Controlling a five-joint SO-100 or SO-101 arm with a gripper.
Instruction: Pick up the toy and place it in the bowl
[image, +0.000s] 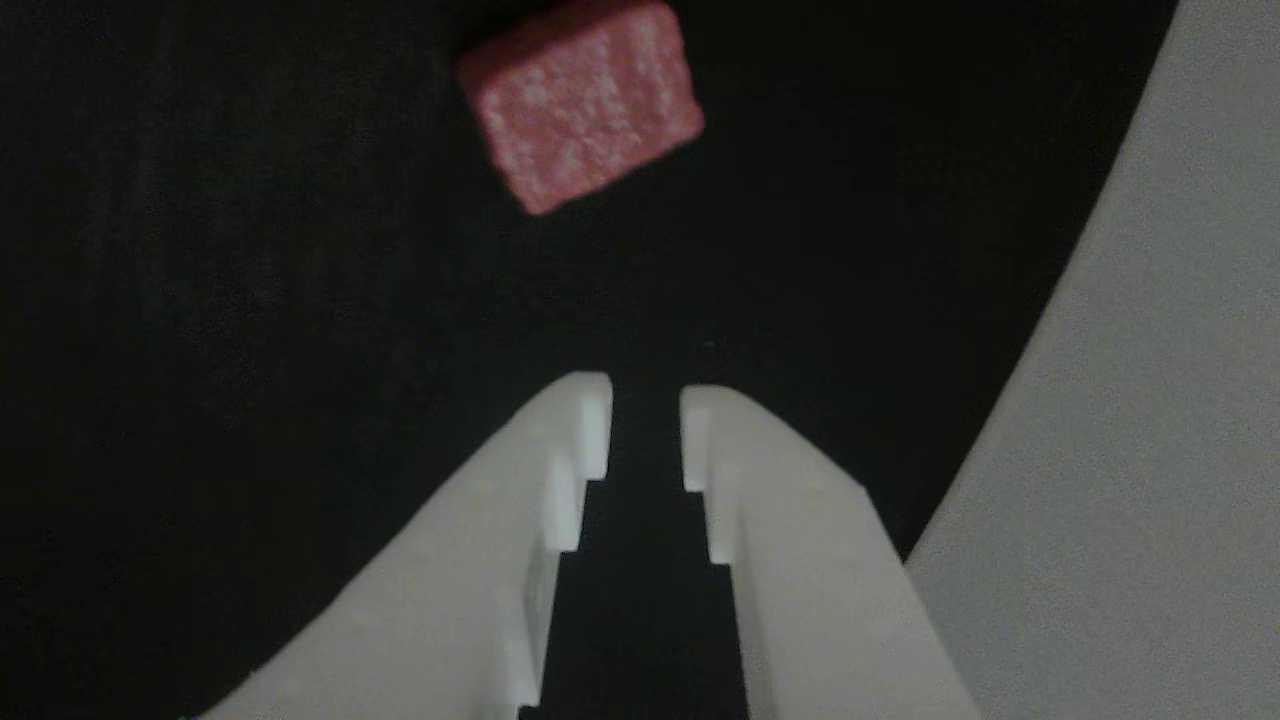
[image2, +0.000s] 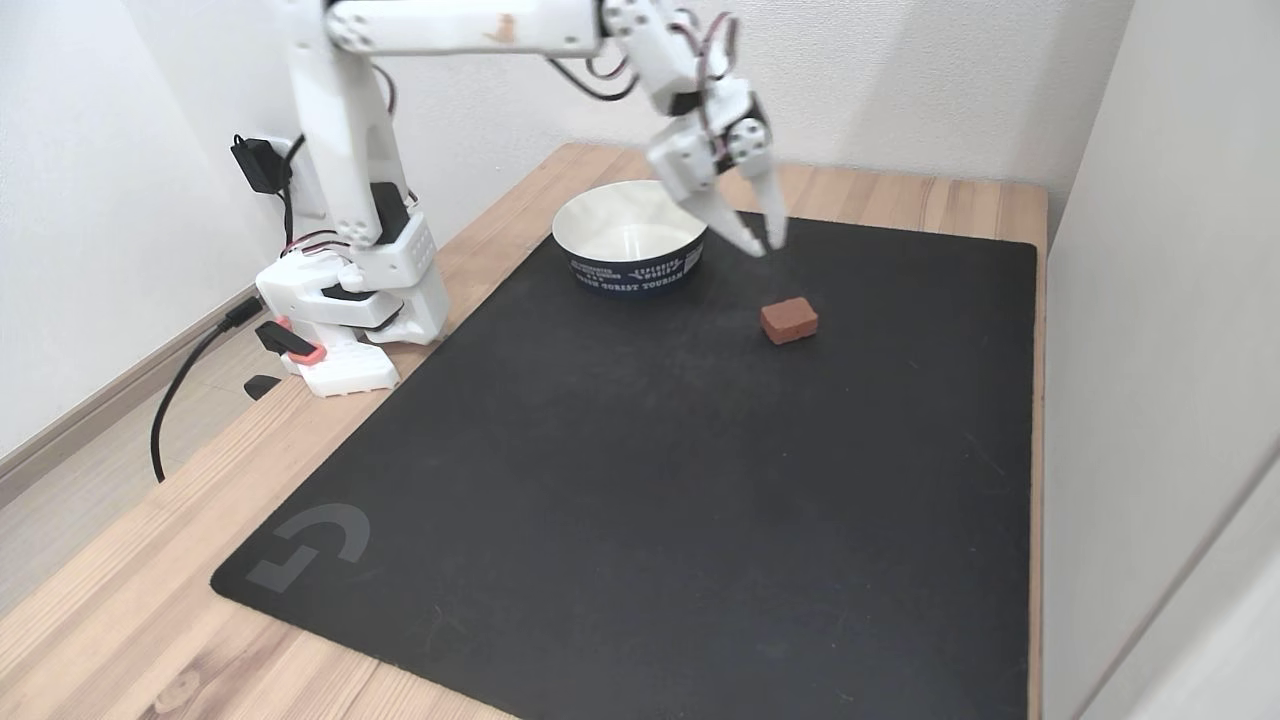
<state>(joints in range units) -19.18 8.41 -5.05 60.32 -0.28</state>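
Black mat (image2: 620, 500), toy (image2: 789, 320), bowl (image2: 630, 262), jaws parted above.

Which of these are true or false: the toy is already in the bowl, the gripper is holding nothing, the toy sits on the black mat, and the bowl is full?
1. The toy is in the bowl. False: it lies on the black mat, apart from the bowl.
2. The gripper holds nothing. True: its jaws stand slightly apart above the mat.
3. The toy sits on the black mat. True.
4. The bowl is full. False: its white inside looks empty.
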